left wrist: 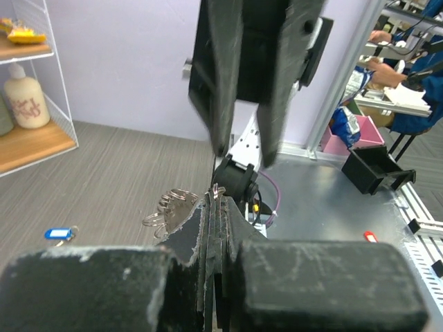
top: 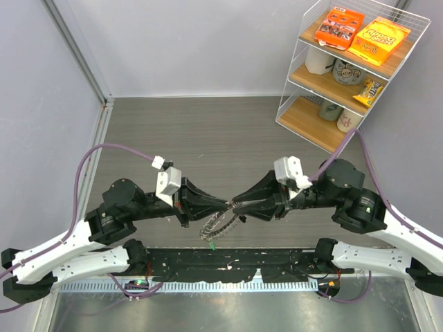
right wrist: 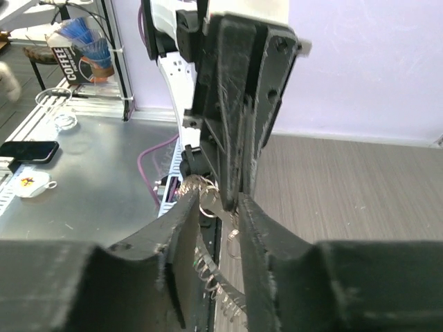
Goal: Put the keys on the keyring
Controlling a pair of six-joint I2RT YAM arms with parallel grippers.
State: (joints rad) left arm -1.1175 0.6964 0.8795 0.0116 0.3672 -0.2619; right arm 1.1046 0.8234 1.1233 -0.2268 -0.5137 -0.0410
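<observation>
The keyring (top: 220,225), a thin ring fringed with small silvery loops and keys, hangs above the table between both arms. My left gripper (top: 228,203) is shut on its upper edge; in the left wrist view the pressed jaws (left wrist: 218,192) have loops of the keyring (left wrist: 168,206) sticking out to the left. My right gripper (top: 237,204) meets it tip to tip, jaws apart. In the right wrist view a silvery key (right wrist: 223,207) lies in the gap of the right gripper (right wrist: 216,199), and the keyring (right wrist: 223,289) curves down below. A blue-tagged key (left wrist: 58,234) lies on the table.
A white wire shelf (top: 353,62) with snack boxes, bottles and mugs stands at the back right. A black rail (top: 228,266) and a metal bench run along the near edge. A phone (right wrist: 28,149) lies on that bench. Grey walls close the left and back.
</observation>
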